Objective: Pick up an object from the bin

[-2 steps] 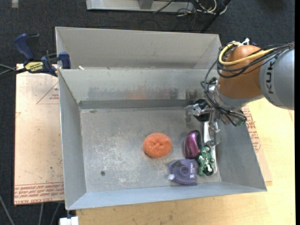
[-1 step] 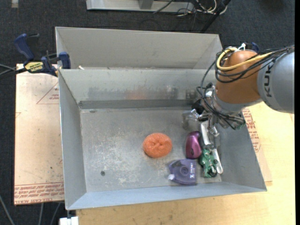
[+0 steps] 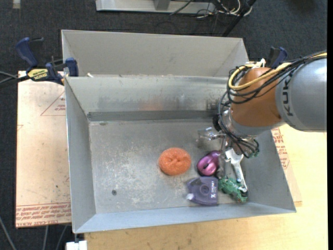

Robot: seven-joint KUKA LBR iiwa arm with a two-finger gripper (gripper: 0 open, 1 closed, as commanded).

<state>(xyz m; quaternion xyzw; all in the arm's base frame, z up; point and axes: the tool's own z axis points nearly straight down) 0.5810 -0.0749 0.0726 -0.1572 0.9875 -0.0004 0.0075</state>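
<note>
Four loose things in all. One orange scrubby ball (image 3: 175, 161) and one magenta loop-shaped piece (image 3: 207, 164). One lavender flat piece (image 3: 204, 191) and one green piece (image 3: 232, 188)

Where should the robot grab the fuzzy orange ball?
Across its middle, coming straight down from above. The orange ball is round and lies alone on the bin floor. A pink-purple ring sits close beside it, toward the arm, so squeezing its near and far sides probably works best.
</note>
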